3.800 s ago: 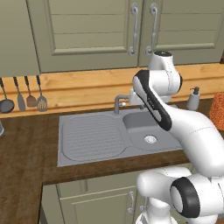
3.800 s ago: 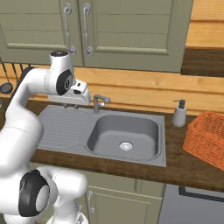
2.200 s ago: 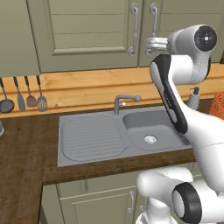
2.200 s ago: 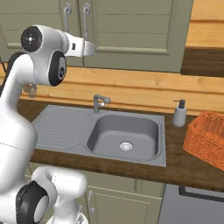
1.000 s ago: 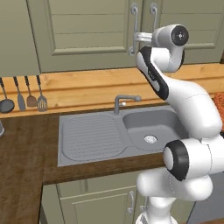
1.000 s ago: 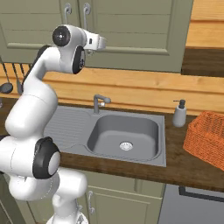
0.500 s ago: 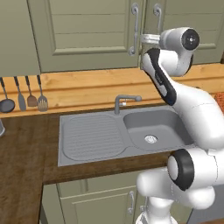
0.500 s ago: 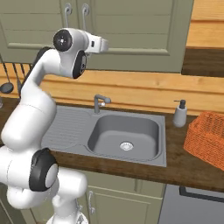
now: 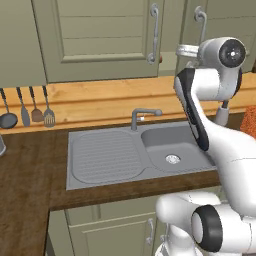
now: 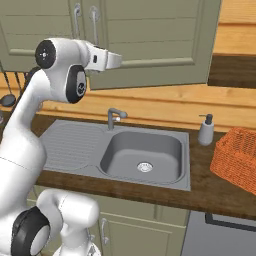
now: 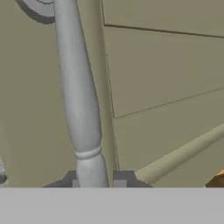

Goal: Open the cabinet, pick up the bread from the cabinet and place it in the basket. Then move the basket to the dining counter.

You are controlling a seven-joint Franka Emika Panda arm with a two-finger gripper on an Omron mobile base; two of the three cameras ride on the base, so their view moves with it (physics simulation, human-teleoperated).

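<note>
Fingers (image 11: 75,180) clamp the handle (image 11: 78,105) — tips cropped.

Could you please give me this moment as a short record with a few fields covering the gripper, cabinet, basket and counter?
gripper: gripper shut on the right door's silver bar handle
cabinet: cabinet right door just ajar, a gap beside the left door
bread: cannot be made out
basket: orange basket on the dark wood counter, right of the soap dispenser
sink: grey sink with a tap behind it
utensils: utensils hanging on the wall at left
</note>
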